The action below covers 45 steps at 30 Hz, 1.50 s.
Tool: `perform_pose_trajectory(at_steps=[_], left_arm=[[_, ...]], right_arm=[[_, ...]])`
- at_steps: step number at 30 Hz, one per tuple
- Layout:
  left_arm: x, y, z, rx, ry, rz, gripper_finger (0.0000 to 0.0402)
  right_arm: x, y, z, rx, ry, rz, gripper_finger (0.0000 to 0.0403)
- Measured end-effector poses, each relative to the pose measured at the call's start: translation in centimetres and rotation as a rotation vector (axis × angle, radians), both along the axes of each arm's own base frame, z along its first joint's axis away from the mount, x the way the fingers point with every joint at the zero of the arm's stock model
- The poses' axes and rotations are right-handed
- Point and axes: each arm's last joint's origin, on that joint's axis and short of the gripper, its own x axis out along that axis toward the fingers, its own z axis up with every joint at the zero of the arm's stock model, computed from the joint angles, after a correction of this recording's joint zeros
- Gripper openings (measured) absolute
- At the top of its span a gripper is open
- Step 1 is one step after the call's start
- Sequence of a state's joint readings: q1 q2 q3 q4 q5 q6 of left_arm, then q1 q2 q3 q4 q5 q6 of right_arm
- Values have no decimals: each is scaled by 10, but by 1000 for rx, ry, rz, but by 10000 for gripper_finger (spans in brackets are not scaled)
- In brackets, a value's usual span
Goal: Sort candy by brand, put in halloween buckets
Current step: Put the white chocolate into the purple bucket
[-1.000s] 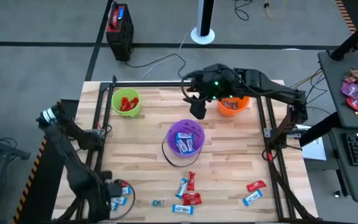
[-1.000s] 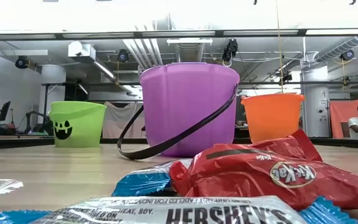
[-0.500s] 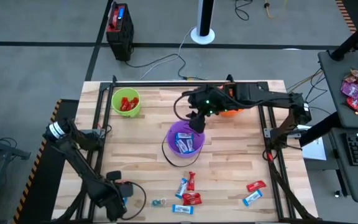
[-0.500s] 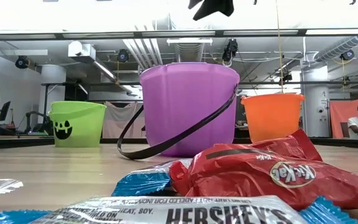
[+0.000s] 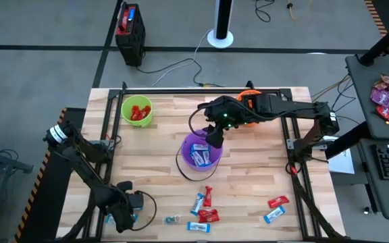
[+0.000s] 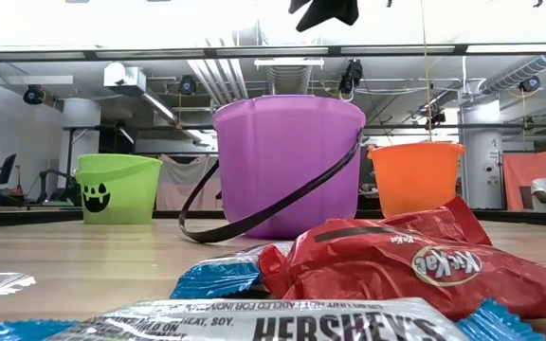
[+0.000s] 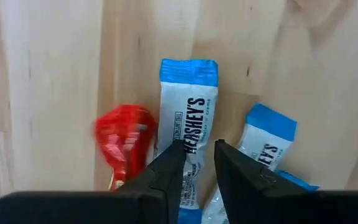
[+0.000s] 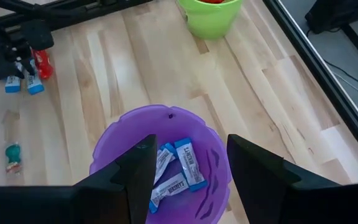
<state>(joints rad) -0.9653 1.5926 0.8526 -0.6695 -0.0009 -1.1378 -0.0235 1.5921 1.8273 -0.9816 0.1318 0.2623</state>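
My left gripper (image 7: 197, 149) is low over the table's near left corner (image 5: 130, 204). It is open by a narrow gap, with its tips over a blue and white Hershey's bar (image 7: 188, 109) lying flat. A red piece (image 7: 124, 142) and a second blue bar (image 7: 263, 138) lie beside it. My right gripper (image 8: 185, 163) hangs partly open and empty above the purple bucket (image 5: 201, 152), which holds several blue and white bars (image 8: 178, 169). The green bucket (image 5: 138, 110) holds red pieces. The orange bucket (image 6: 415, 176) stands at the far right, mostly under my right arm in the high view. My left gripper comes down from above over the near half of the Hershey's bar (image 7: 194, 140), its fingers lying along the bar. I cannot tell whether the fingertips touch the wrapper. The bar lies flat on the wood.
More candy lies along the near edge: a red and blue cluster (image 5: 204, 204), a red piece (image 5: 277, 201), a blue one (image 5: 273, 215), a small wrapper (image 5: 173, 219). The purple bucket's black handle (image 6: 254, 213) hangs toward the near side. A black frame rail (image 5: 201, 90) borders the table.
My right gripper has moved from beside the orange bucket toward the near edge, and now hangs over the purple bucket's far rim. Its tip has come into the top of the low view. The candy and the buckets have stayed put.
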Motion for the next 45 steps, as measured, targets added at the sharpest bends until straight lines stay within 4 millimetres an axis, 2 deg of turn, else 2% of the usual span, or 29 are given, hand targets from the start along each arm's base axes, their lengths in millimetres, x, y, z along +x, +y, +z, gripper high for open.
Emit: perform_pose_trajectory(at_steps=[3,8,13,20,26,31,39,42,45], left_arm=[[-1,4,0,10,-12,2,65],[0,4,0,12,-24,-19,8],[2,2,3,-23,-55,-17,1],[6,-1,36,-42,-135,-45,1],[7,-3,43,-46,-160,-92,3],[7,-4,40,-43,-136,-140,41],[6,1,31,-1,-129,-166,151],[6,6,24,14,-124,-175,166],[7,8,17,-6,-148,-188,164]], right_arm=[[0,0,0,-1,0,0,187],[0,0,0,-8,1,4,187],[0,-1,0,-32,4,-3,187],[0,-1,0,-35,5,0,187],[0,-1,0,-39,5,0,187],[0,-1,0,-38,5,1,187],[0,-1,0,-33,4,-5,187],[0,-1,0,-30,3,-8,187],[0,-1,0,-27,3,-11,187]])
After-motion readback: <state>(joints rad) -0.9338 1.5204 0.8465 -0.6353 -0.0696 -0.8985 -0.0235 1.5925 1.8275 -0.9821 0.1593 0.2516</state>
